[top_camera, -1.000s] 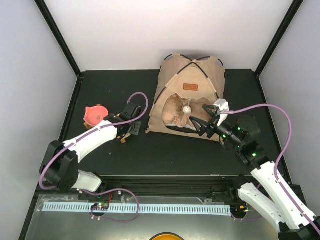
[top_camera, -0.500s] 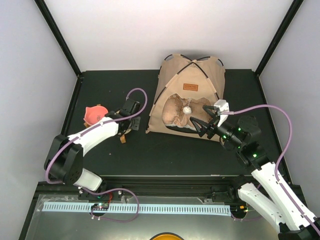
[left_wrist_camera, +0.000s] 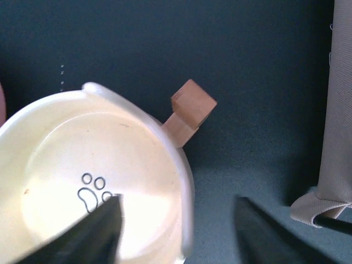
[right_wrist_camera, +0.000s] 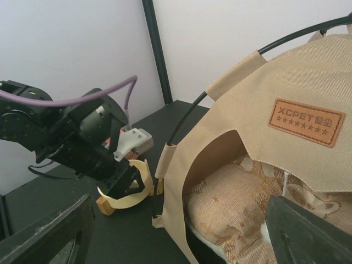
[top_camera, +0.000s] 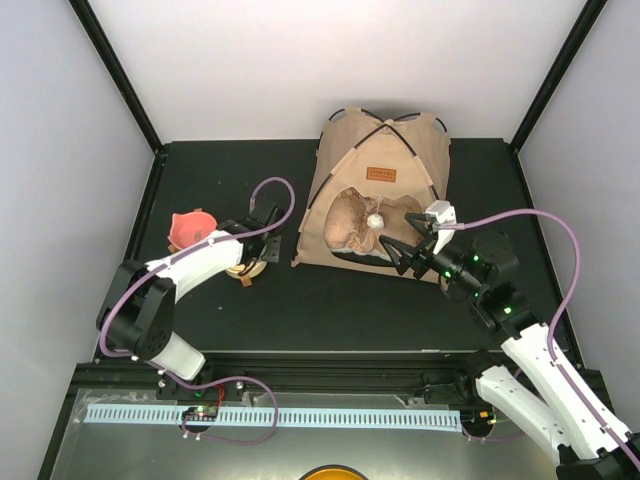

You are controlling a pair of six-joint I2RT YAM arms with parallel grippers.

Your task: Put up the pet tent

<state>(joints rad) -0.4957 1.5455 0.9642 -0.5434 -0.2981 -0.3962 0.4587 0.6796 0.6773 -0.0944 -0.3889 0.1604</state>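
The pet tent (top_camera: 380, 165) stands domed at the back right of the black table, tan canvas with crossed black poles and a brown label patch (right_wrist_camera: 306, 122). A beige cushion (right_wrist_camera: 236, 203) fills its doorway. My right gripper (top_camera: 398, 252) hovers open just in front of the doorway, holding nothing. My left gripper (left_wrist_camera: 179, 231) is open astride the rim of a cream paw-print bowl (left_wrist_camera: 93, 181). One finger is inside the bowl, the other outside, with a gap on each side. The tent's corner (left_wrist_camera: 335, 137) lies to the right of that bowl.
A pink bowl (top_camera: 190, 228) sits left of the cream bowl (top_camera: 243, 268), which rests on small wooden feet (left_wrist_camera: 192, 104). A small white ball (top_camera: 374, 219) hangs in the doorway. Black frame posts rise at the table's back corners.
My left gripper's jaws have stayed open, coming down over the cream bowl's rim. The right arm has hardly moved.
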